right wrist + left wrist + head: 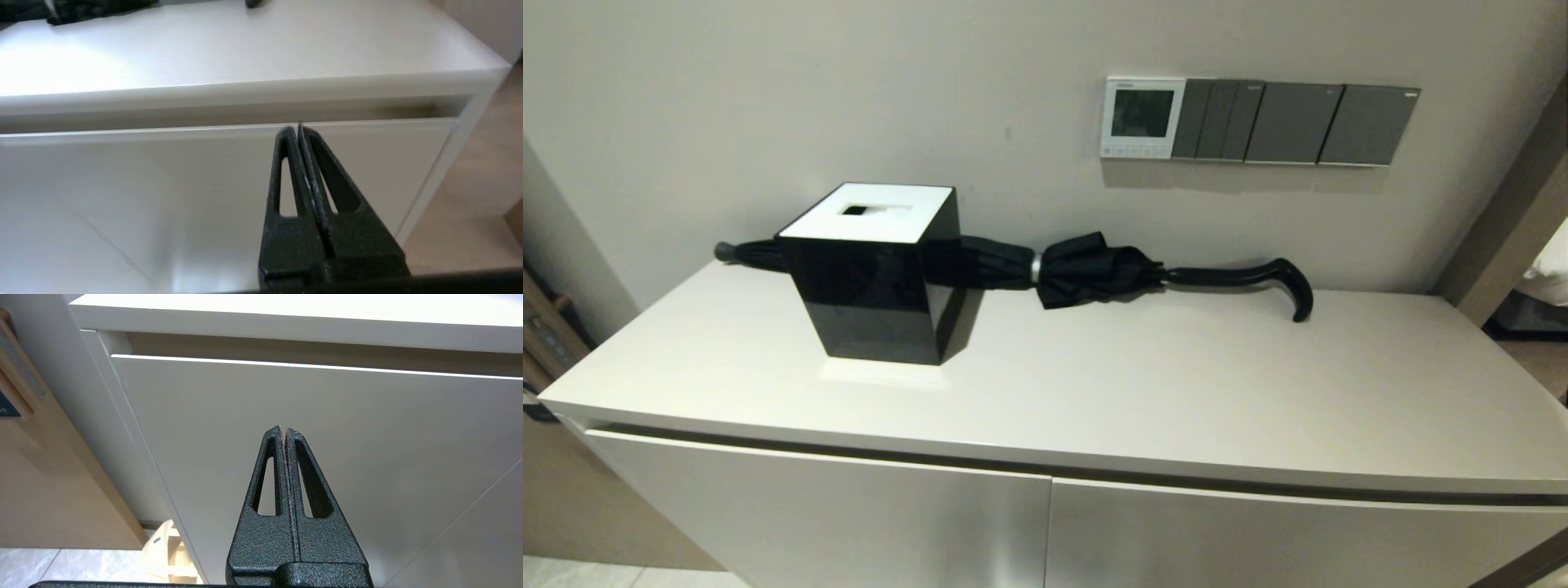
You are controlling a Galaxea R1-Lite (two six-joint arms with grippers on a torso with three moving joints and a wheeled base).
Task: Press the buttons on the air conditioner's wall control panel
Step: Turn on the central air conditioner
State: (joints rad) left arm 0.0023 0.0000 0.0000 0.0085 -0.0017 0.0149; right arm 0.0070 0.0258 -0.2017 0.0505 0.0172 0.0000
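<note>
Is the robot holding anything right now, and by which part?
Nothing. The left gripper and right gripper are both shut on empty air, low in front of the cabinet.

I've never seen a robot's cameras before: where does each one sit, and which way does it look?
Head view: high up, looking down at the white cabinet top, black folded umbrella and white-framed wall control panel; no arms show.
Left wrist view: behind the shut left gripper, facing the cabinet door.
Right wrist view: behind the shut right gripper, facing the cabinet's front edge.
All three share the cabinet.
</note>
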